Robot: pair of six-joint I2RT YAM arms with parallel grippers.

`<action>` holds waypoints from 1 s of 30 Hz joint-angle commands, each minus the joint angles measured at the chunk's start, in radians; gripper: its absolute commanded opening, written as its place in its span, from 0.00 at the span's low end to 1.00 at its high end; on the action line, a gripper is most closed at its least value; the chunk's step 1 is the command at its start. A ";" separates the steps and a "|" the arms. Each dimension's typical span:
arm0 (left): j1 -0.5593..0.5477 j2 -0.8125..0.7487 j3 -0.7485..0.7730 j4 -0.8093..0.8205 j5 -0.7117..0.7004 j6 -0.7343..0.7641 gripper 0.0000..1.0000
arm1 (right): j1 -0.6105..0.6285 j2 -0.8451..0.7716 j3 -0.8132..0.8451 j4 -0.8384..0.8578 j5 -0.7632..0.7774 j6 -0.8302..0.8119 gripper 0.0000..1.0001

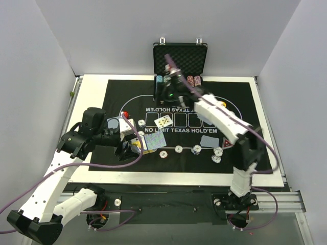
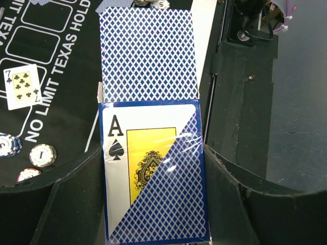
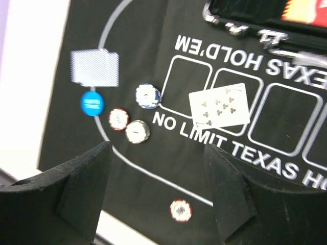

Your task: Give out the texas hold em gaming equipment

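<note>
Left gripper (image 2: pixel 152 168) jaws clamp the card pack (image 2: pixel 153 199) over the mat's (image 1: pixel 117 92) near edge; right gripper (image 3: pixel 156 168) jaws stand apart, empty. The seven of clubs (image 1: pixel 163 121) and some chips (image 1: pixel 179 149) are laid out. Chip stacks (image 1: pixel 193 80) sit in the case (image 1: pixel 180 53), so roughly midway.

The left arm (image 1: pixel 53 186) and the right arm (image 1: pixel 225 122) were white with black joints. Thin purple cables (image 1: pixel 190 88) ran along them. The fingers (image 3: pixel 82 189) were thick, black and blocky.
</note>
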 commanded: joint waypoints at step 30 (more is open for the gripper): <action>-0.003 -0.005 0.013 0.079 0.020 -0.023 0.00 | 0.042 -0.738 -0.764 0.377 -0.593 0.485 0.74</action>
